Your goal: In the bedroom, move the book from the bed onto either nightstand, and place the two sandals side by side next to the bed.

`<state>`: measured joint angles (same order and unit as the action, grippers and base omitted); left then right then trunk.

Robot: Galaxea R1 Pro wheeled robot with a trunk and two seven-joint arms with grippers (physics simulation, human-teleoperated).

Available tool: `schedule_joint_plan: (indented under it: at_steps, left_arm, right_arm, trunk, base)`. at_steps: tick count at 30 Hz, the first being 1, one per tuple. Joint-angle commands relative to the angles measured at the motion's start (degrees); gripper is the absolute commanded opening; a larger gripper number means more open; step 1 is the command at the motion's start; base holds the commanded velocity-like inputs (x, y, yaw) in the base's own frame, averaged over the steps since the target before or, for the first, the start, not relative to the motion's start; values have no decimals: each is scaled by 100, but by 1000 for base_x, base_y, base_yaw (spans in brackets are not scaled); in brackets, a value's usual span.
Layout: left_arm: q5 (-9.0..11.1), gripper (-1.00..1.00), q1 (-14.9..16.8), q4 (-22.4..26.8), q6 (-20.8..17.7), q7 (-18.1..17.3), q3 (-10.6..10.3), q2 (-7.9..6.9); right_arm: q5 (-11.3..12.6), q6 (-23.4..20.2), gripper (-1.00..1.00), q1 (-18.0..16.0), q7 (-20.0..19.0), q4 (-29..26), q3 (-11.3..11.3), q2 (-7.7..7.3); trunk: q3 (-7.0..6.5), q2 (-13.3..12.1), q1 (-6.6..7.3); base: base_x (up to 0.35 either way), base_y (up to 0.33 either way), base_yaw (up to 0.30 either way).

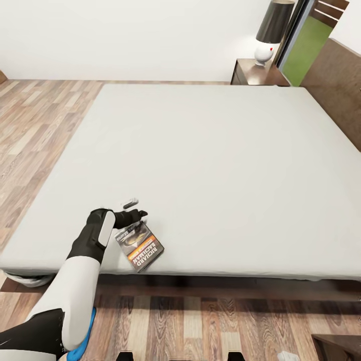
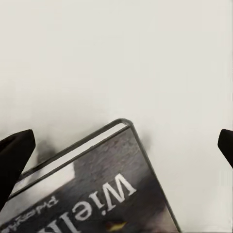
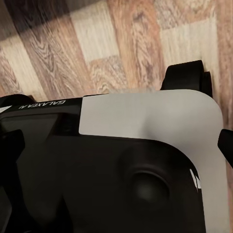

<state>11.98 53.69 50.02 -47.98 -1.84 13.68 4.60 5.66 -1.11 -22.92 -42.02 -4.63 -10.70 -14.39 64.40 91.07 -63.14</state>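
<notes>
**Closing in on the paperback at the bed's near edge**

The book [image 1: 140, 246] lay flat on the pale mattress of the bed [image 1: 210, 150], close to its near edge and toward the robot's left, cover up, with an orange band and white lettering. The left end effector [image 1: 131, 209] hovered just beyond the book's far corner, its two fingers spread wide; in the left wrist view the dark fingertips [image 2: 14, 155] stood at either side with the book's corner [image 2: 102, 184] between them and nothing gripped. The right end effector [image 3: 116, 145] looked down at the robot's own base over the wood-plank floor [image 3: 121, 43]; its fingertips sat far apart at the picture's edges, so it appeared open and idle.

The step in hand looked like the grasp for the book. A thin paperback flat on a soft mattress gives little edge to pinch, so the fingers would do best to straddle one corner or the short edge, press slightly into the mattress, and close only once one finger was under the cover. The nightstand [image 1: 253, 71] with its lamp [image 1: 271, 30] stood at the far corner of the bed, well apart from the book, so a firm hold would matter for the carry. A blue trim [image 1: 82, 336] showed on the left arm
</notes>
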Motion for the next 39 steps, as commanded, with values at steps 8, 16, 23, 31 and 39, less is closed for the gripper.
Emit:
schedule_joint_plan:
  at_steps: [8, 16, 23, 31, 39]
  left_arm:
    - [-56, 100, 1, -27, -44, 8, 29, 6]
    - [-56, 100, 1, -31, -45, 8, 30, 6]
    - [-56, 100, 1, -35, -44, 8, 33, 6]
    - [-56, 100, 1, -35, -45, 8, 38, 6]
    - [-48, 100, 1, -36, -45, 8, 38, -2]
  right_arm:
    - [58, -12, 100, -2, -25, 6, 20, -2]
    - [58, -12, 100, -2, -19, 6, 22, -2]
    - [58, -12, 100, -2, -25, 6, 24, -2]
    - [58, -12, 100, -2, -25, 6, 24, -2]
    - [58, -12, 100, -2, -25, 6, 24, -2]
  trunk:
    - [4, 2, 2]
    - [4, 2, 2]
    - [4, 2, 2]
    - [4, 2, 2]
    - [4, 2, 2]
  base:
    - [-131, 0, 0]
    - [-9, 0, 0]
    - [0, 0, 0]
    - [-9, 0, 0]
    - [-70, 0, 0]
